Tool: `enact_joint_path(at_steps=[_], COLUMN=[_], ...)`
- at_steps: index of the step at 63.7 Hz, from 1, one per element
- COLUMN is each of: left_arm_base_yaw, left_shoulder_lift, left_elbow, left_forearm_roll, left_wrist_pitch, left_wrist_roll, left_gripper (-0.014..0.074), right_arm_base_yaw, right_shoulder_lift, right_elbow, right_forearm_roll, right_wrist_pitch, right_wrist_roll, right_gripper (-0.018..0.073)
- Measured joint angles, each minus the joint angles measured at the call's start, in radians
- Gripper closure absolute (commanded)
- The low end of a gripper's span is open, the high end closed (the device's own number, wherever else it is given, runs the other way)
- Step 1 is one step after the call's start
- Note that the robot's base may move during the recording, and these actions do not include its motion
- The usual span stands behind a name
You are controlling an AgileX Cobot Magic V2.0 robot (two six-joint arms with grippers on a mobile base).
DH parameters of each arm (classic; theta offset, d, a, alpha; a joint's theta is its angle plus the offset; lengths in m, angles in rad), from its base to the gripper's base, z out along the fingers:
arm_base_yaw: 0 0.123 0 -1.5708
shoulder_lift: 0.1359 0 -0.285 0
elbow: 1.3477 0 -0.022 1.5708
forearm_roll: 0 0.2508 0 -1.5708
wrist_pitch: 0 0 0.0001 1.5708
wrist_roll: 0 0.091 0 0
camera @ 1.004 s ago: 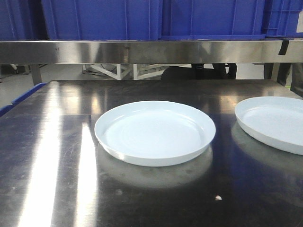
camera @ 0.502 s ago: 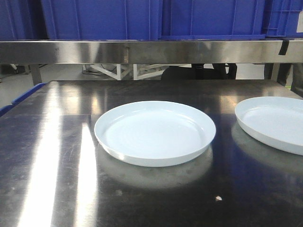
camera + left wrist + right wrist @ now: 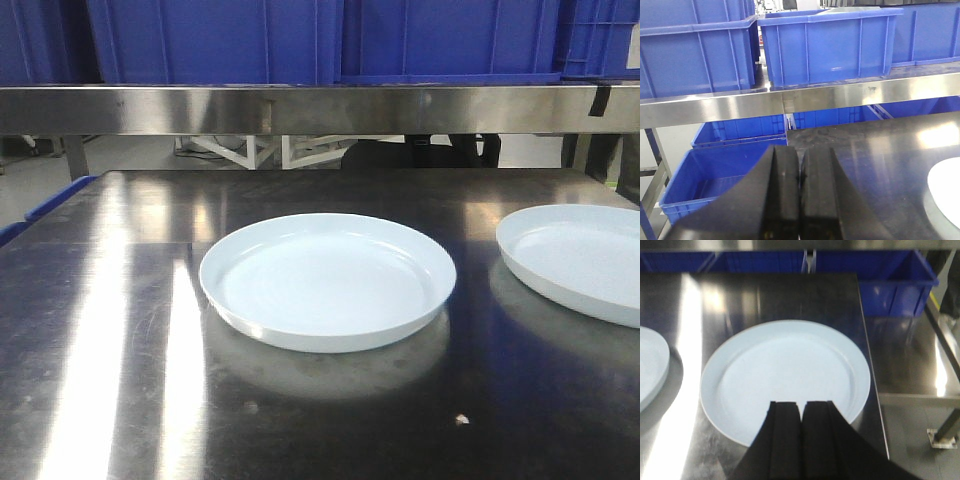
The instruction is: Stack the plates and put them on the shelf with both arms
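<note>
Your left gripper (image 3: 799,200) is sitting pressed together and empty, with the centre plate (image 3: 328,280) lying off to its right on the tabletop (image 3: 100,350); your right gripper (image 3: 800,440), likewise pressed together, is pointing straight at the right plate (image 3: 785,375) just ahead, so it is looking like the nearer arm.

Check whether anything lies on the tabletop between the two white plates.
Nothing does: the front-facing view shows only bare reflective steel tabletop between the centre plate and the right plate.
</note>
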Motion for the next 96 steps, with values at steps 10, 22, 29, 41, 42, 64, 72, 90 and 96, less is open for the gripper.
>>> enact_joint_path(at_steps=[10,22,29,41,42,64,72,90,96], left_arm_base_yaw=[0.000,0.000,0.000,0.000,0.000,0.000,0.000,0.000,0.000], left_shoulder_lift=[0.000,0.000,0.000,0.000,0.000,0.000,0.000,0.000,0.000], left_elbow=[0.000,0.000,0.000,0.000,0.000,0.000,0.000,0.000,0.000], left_forearm_roll=[0.000,0.000,0.000,0.000,0.000,0.000,0.000,0.000,0.000], left_wrist_pitch=[0.000,0.000,0.000,0.001,0.001,0.001,0.001,0.001,0.001], left_wrist_roll=[0.000,0.000,0.000,0.000,0.000,0.000,0.000,0.000,0.000], left_gripper=[0.0516,0.0516,0.0516,0.0516,0.0516,0.0516,0.0516,0.0516,0.0516], right_arm_base_yaw=[0.000,0.000,0.000,0.000,0.000,-0.034,-0.057,-0.081,-0.107], right_shoulder_lift=[0.123,0.226,0.283,0.375,0.381,0.516,0.557,0.620,0.660], right_elbow=[-0.068,-0.151,-0.202,-0.290,-0.298,-0.446,-0.465,-0.513,-0.562], right_forearm_roll=[0.000,0.000,0.000,0.000,0.000,-0.002,-0.007,-0.025,-0.025], right_wrist_pitch=[0.084,0.182,0.237,0.339,0.348,0.505,0.509,0.536,0.576], right_wrist_roll=[0.000,0.000,0.000,0.000,0.000,0.000,0.000,0.000,0.000], right_gripper=[0.0504,0.0504,0.0504,0.0504,0.0504,0.0502,0.0501,0.0499,0.0500])
